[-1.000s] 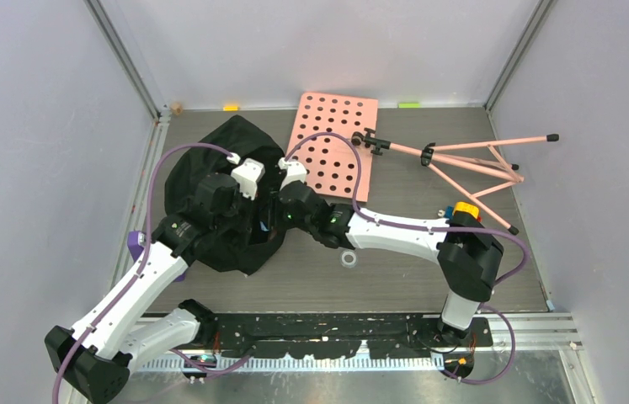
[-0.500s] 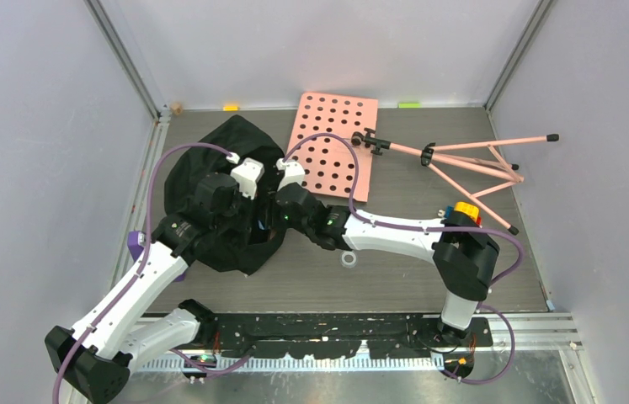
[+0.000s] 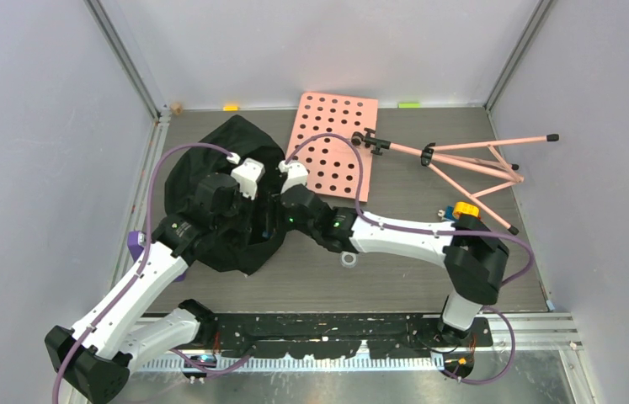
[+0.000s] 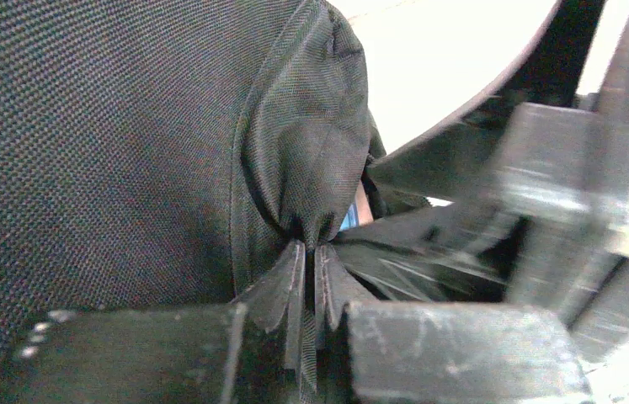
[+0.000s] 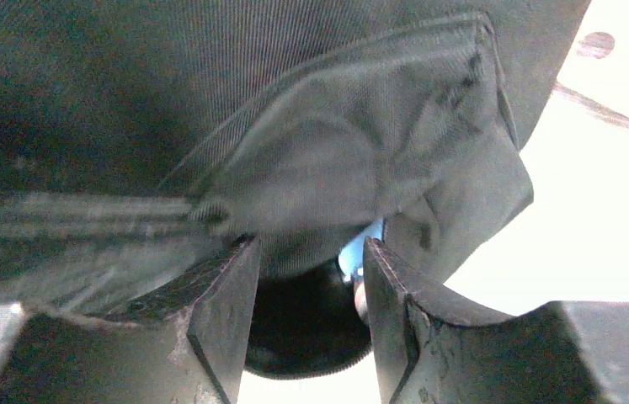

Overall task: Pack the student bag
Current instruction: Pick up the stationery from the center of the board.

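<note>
The bag (image 3: 225,143) is a big black heap of soft woven fabric, rounded at its far end. It lies slumped on the left half of the worktop (image 3: 395,273), just left of a pink board (image 3: 333,143) drilled with holes. Both arms reach over its near right edge.

The left pincer (image 4: 309,252) is clenched on a gathered fold of the bag's fabric, which bunches into a tight knot right at the tips. The right pincer (image 5: 307,257) is released: its fingers (image 5: 218,316) stand apart, a puckered flap of the bag hanging just over the gap and the bag's dark, round-rimmed mouth showing between them.

Little of the bag's inside can be seen. A small bright blue patch (image 5: 363,242) shows under the flap in both wrist views, but what it is cannot be told.

Elsewhere on the worktop are a pink folding stand (image 3: 462,160) at the far right, a small clear ring (image 3: 349,259) near the right arm, and a purple thing (image 3: 135,244) by the bag's left edge.
</note>
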Available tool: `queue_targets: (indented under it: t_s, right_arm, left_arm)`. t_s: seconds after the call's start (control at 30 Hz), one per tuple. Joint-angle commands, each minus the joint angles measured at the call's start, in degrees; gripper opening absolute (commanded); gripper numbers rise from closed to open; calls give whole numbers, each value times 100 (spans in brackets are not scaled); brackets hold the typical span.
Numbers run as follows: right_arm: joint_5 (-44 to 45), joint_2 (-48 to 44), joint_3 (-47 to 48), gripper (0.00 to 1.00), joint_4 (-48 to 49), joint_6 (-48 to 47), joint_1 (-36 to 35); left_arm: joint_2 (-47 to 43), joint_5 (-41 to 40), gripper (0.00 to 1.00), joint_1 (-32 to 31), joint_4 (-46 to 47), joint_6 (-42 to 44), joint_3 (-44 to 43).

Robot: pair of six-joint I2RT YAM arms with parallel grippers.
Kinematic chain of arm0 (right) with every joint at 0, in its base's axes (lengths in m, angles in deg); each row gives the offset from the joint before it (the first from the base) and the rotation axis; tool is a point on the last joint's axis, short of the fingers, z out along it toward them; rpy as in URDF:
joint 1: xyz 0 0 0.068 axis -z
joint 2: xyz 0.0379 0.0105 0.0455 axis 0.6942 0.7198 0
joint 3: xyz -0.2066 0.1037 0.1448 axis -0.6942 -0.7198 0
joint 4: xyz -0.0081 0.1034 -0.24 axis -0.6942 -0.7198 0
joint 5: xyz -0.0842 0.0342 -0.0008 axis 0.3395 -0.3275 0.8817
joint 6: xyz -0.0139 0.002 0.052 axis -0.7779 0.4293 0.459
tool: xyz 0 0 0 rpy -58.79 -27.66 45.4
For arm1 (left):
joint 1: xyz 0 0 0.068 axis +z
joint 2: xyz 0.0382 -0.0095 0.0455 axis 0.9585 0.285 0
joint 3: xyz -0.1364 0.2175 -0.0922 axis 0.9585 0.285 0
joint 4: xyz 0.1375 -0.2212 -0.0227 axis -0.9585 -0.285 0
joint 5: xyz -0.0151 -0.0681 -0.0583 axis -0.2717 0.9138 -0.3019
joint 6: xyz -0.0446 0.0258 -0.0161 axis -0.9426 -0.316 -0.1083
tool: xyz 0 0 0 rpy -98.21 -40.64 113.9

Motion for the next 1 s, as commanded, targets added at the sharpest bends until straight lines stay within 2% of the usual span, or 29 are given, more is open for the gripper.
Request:
queue_targets:
  t_s: [0.0,0.1,0.27,0.5,0.67,0.97]
  right_arm:
    - [47,-1001,-401,54,-40,-210,-88]
    - [388,-1648,-749,58,-566,-245,-77]
    - [1047,-2304,-1056,62,-2083,-315,154]
    - [513,-2516,-1679,62,-3346,63,1166]
    - [238,-2241,-1976,61,-3626,249,1387]
    - [-386,-1566,-2075,56,-3304,301,1396]
  left_arm:
    - [-151,-156,0,2,159,8,-19]
    - [-144,-179,0,2,160,16,-18]
    - [-96,-163,0,2,146,17,-27]
    - [-82,-220,0,2,132,25,-27]
    - [-61,-233,0,3,139,34,-27]
    - [-9,-215,0,2,136,33,-27]
